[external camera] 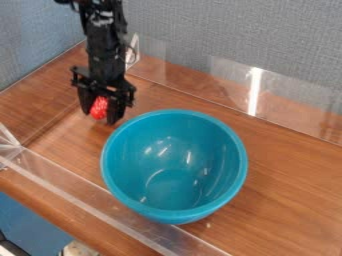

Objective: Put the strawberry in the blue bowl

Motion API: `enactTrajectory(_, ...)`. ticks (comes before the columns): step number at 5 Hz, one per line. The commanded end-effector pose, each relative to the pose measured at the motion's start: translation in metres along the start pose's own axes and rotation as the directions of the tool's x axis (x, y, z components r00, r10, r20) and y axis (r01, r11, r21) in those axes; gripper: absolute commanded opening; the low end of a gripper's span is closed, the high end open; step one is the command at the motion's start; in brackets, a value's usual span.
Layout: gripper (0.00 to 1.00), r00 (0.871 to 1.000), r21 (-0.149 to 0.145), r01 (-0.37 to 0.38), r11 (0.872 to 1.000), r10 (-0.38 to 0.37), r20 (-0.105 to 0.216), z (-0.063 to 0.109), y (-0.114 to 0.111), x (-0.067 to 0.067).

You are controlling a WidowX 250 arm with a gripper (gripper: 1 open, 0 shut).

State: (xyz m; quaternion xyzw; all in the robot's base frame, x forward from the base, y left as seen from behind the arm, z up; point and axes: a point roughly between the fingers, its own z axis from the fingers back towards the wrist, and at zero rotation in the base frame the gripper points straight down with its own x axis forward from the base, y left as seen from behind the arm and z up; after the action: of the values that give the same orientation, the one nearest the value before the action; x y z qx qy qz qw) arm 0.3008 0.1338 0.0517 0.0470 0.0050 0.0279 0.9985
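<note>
The gripper (100,108) is pointing straight down with its black jaws clamping the strawberry (99,107), whose red body is showing between them. It is hanging just above the wooden table (287,165). The blue bowl (175,164) is sitting just to the lower right of the gripper, its near rim almost under the jaws, mouth facing up. Behind the gripper a clear wall (201,75) is bordering the table's back edge; another clear strip is running along the front edge. Bare wood is lying to the gripper's left.
</note>
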Motion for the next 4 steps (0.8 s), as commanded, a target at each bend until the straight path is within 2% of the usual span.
enactTrajectory(1,0.0,0.99,0.044,0.023,0.999,-0.028,0.135,0.059,-0.007,0.004)
enactTrajectory(2,0.0,0.968,0.069,0.063,0.996,-0.078,0.237,0.111,-0.026,-0.004)
enactTrajectory(3,0.0,0.941,0.076,0.149,0.986,-0.165,0.294,0.137,-0.07,-0.023)
enactTrajectory(4,0.0,0.928,0.062,0.247,0.967,-0.254,0.272,0.126,-0.121,-0.034)
